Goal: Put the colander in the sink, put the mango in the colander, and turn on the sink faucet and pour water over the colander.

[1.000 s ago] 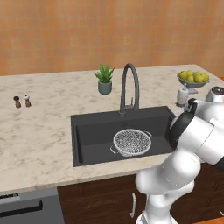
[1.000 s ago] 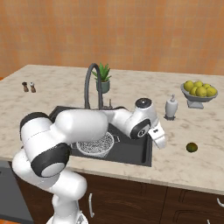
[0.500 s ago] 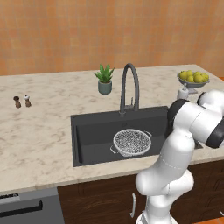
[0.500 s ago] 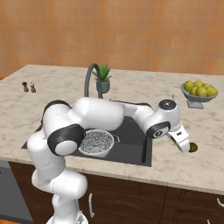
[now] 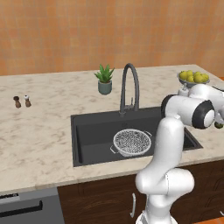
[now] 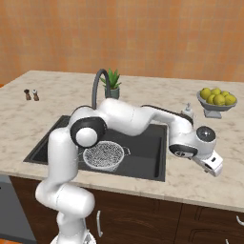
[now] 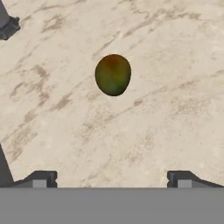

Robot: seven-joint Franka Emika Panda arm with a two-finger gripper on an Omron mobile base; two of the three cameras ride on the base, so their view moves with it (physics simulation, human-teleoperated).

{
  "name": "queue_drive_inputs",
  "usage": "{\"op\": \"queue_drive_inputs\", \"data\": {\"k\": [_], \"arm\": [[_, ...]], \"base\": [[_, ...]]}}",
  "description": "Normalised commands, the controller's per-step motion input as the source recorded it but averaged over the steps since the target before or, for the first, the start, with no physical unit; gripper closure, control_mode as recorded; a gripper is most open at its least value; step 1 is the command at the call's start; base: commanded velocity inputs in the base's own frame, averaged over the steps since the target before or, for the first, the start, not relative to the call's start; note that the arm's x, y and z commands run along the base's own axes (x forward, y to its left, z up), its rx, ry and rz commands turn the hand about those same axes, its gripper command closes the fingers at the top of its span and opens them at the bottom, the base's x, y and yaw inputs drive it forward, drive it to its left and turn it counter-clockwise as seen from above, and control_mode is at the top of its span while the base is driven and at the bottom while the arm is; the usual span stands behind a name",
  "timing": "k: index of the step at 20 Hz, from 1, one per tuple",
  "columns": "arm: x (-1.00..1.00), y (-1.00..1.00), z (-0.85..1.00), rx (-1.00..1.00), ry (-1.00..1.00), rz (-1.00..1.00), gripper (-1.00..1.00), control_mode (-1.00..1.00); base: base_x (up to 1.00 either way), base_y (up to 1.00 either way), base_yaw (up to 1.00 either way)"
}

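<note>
Gripper (image 7: 112, 179) open above the mango (image 7: 113, 74).
We see the mango at twelve o'clock from our fingertips (image 7: 41, 178), alone on the counter (image 7: 166, 109); colander (image 5: 132, 141) sits in the sink (image 5: 94, 131).

The left base view looks forward and down from behind the arm, from mid distance, at the beige marble counter (image 5: 39, 140), with the large dark grey rectangular sink (image 5: 92, 131) at centre frame. The right base view faces the same counter (image 6: 200, 181) and sink (image 6: 152, 157) from the other side, the sink at centre left. The hand view looks closely down on bare counter (image 7: 166, 109), a small olive-green oval mango (image 7: 113, 74) in its upper middle.
</note>
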Motion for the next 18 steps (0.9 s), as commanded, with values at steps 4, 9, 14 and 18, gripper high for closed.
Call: {"op": "queue_drive_inputs", "data": {"k": [4, 9, 14, 18], "arm": [[0.34, -0.05, 0.00, 0.02, 0.09, 0.00, -1.00, -1.00], [0.45, -0.01, 0.00, 0.01, 0.11, 0.00, -1.00, -1.00], [0.47, 0.00, -0.19, 0.00, 0.05, 0.03, -1.00, -1.00], [0.20, -0.04, -0.34, 0.00, 0.00, 0.06, -1.00, -1.00]], "base": [[0.00, 0.00, 0.00], [0.00, 0.00, 0.00], [0.00, 0.00, 0.00], [0.00, 0.00, 0.00]]}}
